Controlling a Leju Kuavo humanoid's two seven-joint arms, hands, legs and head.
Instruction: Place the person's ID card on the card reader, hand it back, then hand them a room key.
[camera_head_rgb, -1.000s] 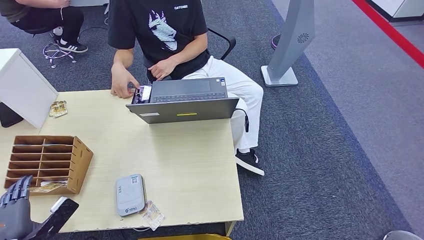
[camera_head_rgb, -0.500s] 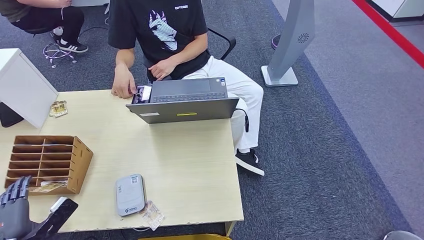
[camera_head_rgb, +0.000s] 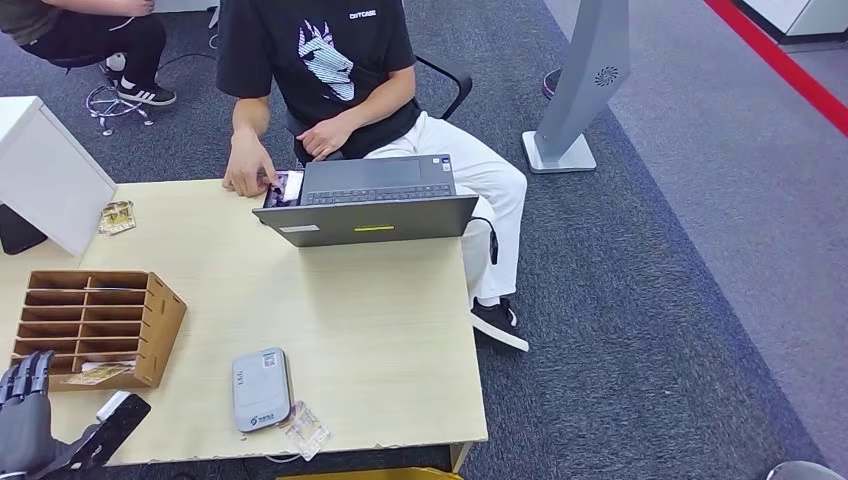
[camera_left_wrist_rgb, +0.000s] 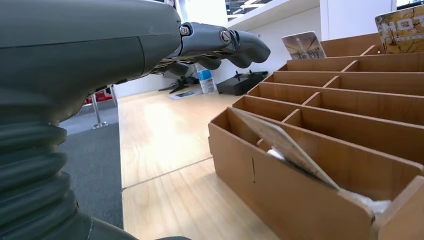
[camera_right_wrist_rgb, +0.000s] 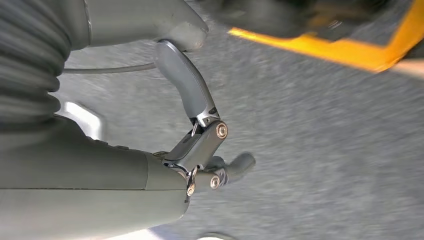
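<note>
My left hand (camera_head_rgb: 30, 415) is hovering at the near left corner of the counter (camera_head_rgb: 370, 310), just beside the wooden rack (camera_head_rgb: 95, 325) of slots; its fingers (camera_left_wrist_rgb: 235, 45) are spread and holding nothing. From the wrist I am looking across the rack, where a card (camera_left_wrist_rgb: 285, 147) is leaning tilted in the nearest slot. My right hand (camera_right_wrist_rgb: 200, 145) is hanging over grey carpet (camera_right_wrist_rgb: 325, 135), index finger curled back to touch the thumb, and empty.

The grey card reader (camera_head_rgb: 261, 388) is lying flat near the counter's near edge, with a small clear-wrapped card (camera_head_rgb: 306, 431) touching its corner right at that edge. Another small packet (camera_head_rgb: 116, 217) is sitting toward the far left of the counter, beside a white box (camera_head_rgb: 45, 170). At the far edge an open laptop (camera_head_rgb: 370, 200) is facing the seated person (camera_head_rgb: 330, 70), whose hand (camera_head_rgb: 245, 172) is resting by a small dark thing at the laptop's left end; whether that is the ID card, I cannot tell.
</note>
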